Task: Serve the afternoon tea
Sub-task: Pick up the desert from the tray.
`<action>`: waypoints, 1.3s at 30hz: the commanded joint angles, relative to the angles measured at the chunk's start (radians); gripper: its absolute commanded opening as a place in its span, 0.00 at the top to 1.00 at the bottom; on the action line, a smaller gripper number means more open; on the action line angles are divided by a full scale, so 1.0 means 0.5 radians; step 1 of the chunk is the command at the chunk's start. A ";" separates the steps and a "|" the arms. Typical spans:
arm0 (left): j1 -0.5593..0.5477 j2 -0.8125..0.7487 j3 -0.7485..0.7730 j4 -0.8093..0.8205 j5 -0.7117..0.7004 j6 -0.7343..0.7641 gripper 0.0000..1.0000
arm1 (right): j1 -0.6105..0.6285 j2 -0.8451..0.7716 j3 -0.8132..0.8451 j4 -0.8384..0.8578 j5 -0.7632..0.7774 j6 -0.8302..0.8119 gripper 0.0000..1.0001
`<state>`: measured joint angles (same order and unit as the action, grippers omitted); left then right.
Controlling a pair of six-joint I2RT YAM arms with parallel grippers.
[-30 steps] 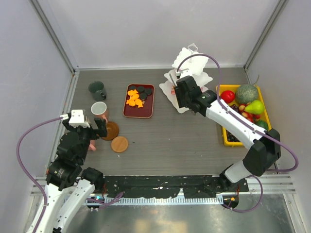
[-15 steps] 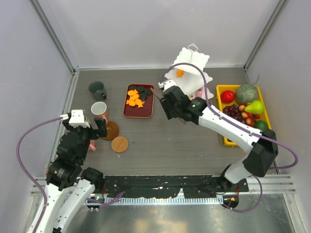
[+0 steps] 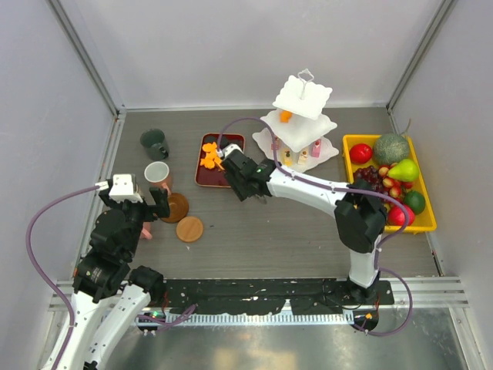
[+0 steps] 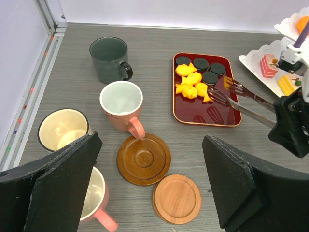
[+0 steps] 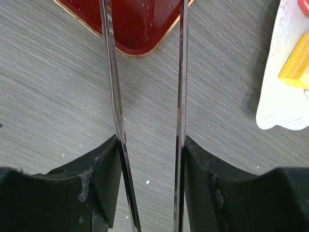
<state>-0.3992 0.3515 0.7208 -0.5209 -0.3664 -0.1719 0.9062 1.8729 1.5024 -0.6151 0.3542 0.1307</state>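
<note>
the right gripper grips thin steel tongs, blades spread and empty, tips over the soft orange sweets on the glossy red tray at 11 o'clock. step in hand, likely: fetching a sweet. next: lower, squeeze gently. the white scalloped stand stands at 1 o'clock.

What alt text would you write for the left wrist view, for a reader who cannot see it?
The right gripper holds metal tongs with their tips over a dark red tray of orange sweets and black sweets. Left of it stand four mugs and two brown coasters, framed by the open left gripper.
</note>
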 commanded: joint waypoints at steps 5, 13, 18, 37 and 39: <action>-0.005 -0.010 -0.006 0.097 0.000 0.012 0.01 | 0.004 0.181 0.256 0.126 0.077 0.018 0.46; -0.005 -0.010 -0.006 0.100 0.003 0.012 0.01 | 0.007 0.328 0.348 0.098 0.077 0.046 0.48; -0.005 -0.010 -0.003 0.097 0.003 0.012 0.01 | 0.007 0.375 0.361 0.064 0.074 0.058 0.50; -0.005 -0.004 -0.009 0.103 0.012 0.012 0.01 | 0.007 0.129 0.158 -0.150 0.040 0.058 0.61; -0.005 -0.004 -0.009 0.100 0.015 0.015 0.01 | 0.007 0.092 0.146 -0.181 0.028 0.049 0.60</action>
<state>-0.3992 0.3515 0.7204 -0.5209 -0.3660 -0.1715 0.9077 2.0220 1.5841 -0.6685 0.3683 0.1532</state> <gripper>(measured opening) 0.991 0.404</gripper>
